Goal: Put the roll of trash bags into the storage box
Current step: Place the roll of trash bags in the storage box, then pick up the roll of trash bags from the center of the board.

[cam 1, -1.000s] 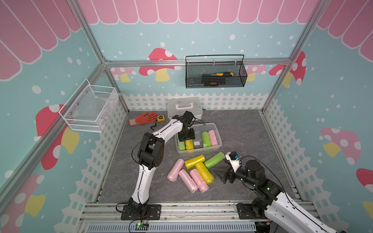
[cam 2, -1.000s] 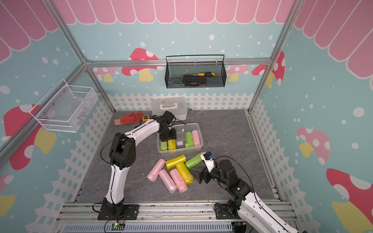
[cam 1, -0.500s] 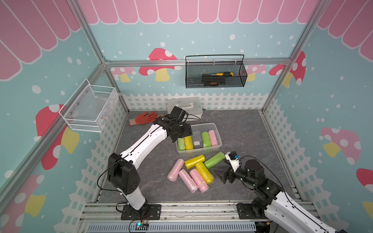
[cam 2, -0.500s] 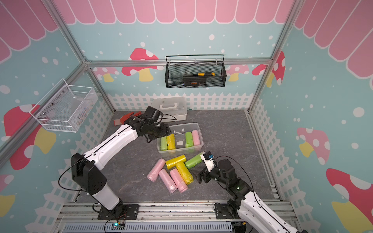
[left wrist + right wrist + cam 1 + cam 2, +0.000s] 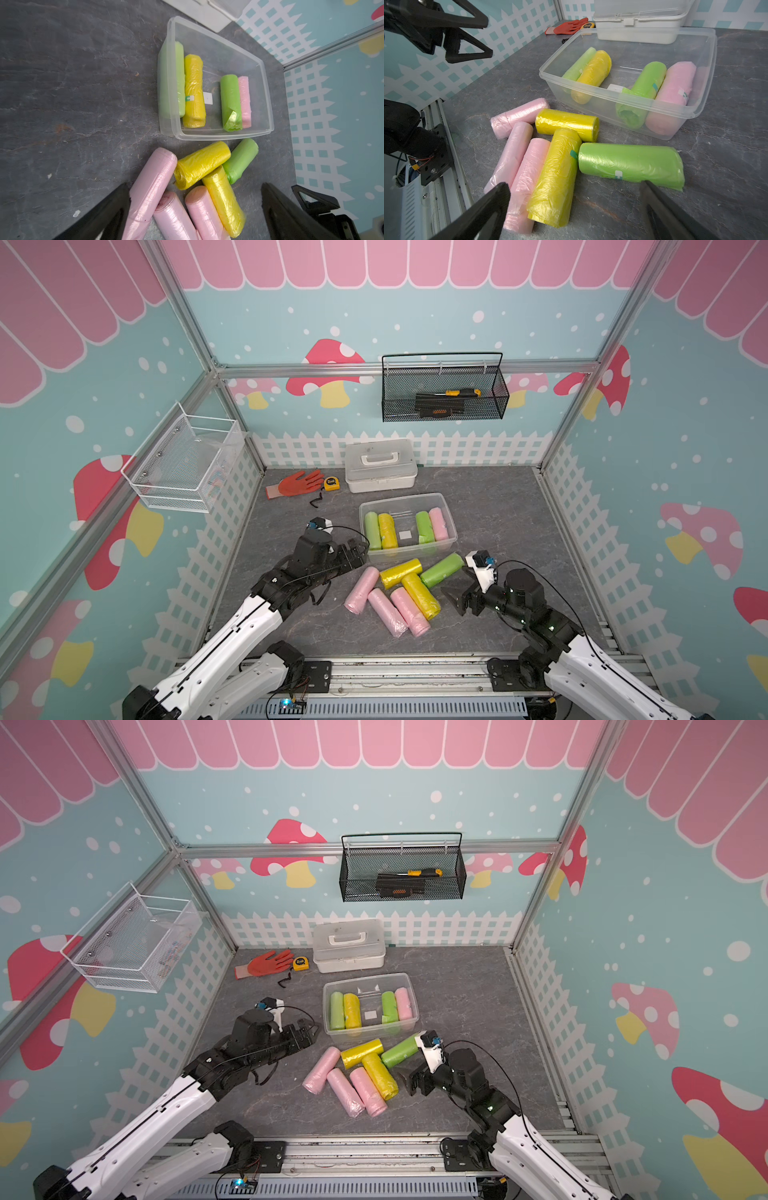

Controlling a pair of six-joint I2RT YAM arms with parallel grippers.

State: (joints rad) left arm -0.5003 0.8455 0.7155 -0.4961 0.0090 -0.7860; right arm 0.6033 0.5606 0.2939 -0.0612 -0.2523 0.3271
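The clear storage box (image 5: 415,552) (image 5: 374,1033) stands mid-floor and holds several rolls: green, yellow (image 5: 387,530), green and pink. Just in front of it several loose rolls of trash bags lie in a pile: pink (image 5: 361,589), yellow (image 5: 401,572) and green (image 5: 442,570). My left gripper (image 5: 357,556) (image 5: 195,187) hovers open and empty off the box's near left corner, above the pile's left end. My right gripper (image 5: 457,597) (image 5: 574,185) stands open and empty low at the pile's right side, close to the green roll (image 5: 631,162).
A white handled case (image 5: 380,466) sits behind the box by the back fence. An orange glove (image 5: 297,483) and a yellow tape measure (image 5: 331,483) lie at the back left. A black mesh basket (image 5: 444,393) hangs on the back wall, a white wire basket (image 5: 183,464) on the left wall.
My left arm has pulled out of the storage box and swung back toward the front left, its jaws spreading wide. The right arm has not moved.
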